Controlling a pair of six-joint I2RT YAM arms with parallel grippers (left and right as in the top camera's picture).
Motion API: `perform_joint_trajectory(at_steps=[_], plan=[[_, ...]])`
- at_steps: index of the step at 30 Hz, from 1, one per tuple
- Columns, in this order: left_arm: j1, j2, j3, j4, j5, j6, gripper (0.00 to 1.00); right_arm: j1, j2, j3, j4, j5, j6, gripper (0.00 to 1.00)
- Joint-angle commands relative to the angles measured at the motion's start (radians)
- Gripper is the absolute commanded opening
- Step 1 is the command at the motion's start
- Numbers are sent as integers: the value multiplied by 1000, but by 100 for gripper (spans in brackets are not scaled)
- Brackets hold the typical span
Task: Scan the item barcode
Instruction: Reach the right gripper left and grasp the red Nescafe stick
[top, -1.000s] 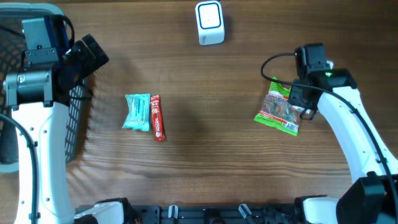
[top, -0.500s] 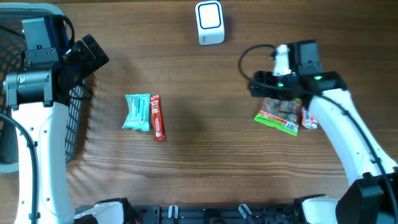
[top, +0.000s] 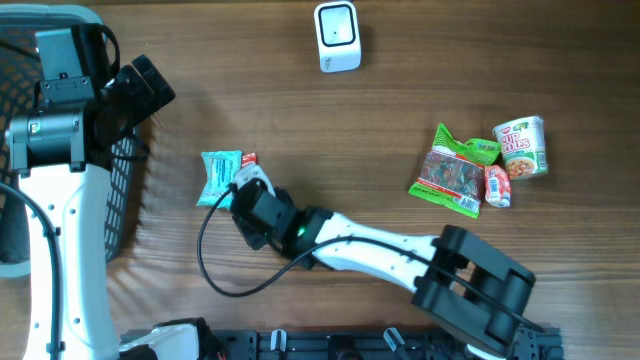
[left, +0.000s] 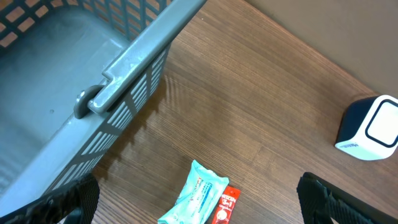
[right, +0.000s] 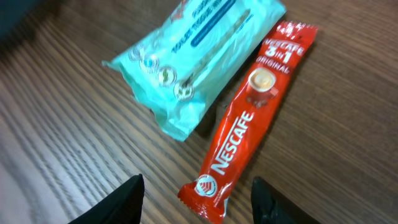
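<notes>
Though adjacent, one stick (right: 249, 118), one pouch (right: 193, 56)

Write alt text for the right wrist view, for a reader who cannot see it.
A red Nescafé 3-in-1 stick sachet lies diagonally on the brown wooden table, beside a pale teal plastic packet. The right end effector, open, frames the sachet's lower end without gripping it.

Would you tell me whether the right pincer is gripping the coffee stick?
No, the right pincer stands open over the coffee stick, which lies flat on the table.
</notes>
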Motion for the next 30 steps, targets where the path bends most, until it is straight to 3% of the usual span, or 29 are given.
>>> perform_joint_trajectory(at_steps=[1, 5, 10, 13, 16, 19, 22, 25, 30], plan=[[6, -8, 9, 2, 2, 8, 100, 26, 48, 10, 21, 103, -30, 56], [6, -8, 9, 2, 2, 8, 100, 27, 96, 10, 37, 103, -31, 36], [6, -8, 9, 2, 2, 8, 100, 24, 119, 10, 50, 116, -32, 36], [6, -8, 9, 2, 1, 8, 100, -6, 119, 10, 26, 114, 24, 25], [6, -8, 9, 2, 2, 8, 100, -64, 119, 10, -2, -12, 77, 4], [6, -8, 9, 2, 1, 8, 100, -130, 119, 10, -43, -177, 124, 4], [6, -8, 9, 2, 2, 8, 100, -159, 119, 10, -82, -186, 126, 8], [6, -8, 9, 2, 2, 8, 100, -160, 119, 9, -81, -225, 126, 4], [6, -8, 9, 2, 2, 8, 100, -273, 19, 9, -69, -561, 81, 4]])
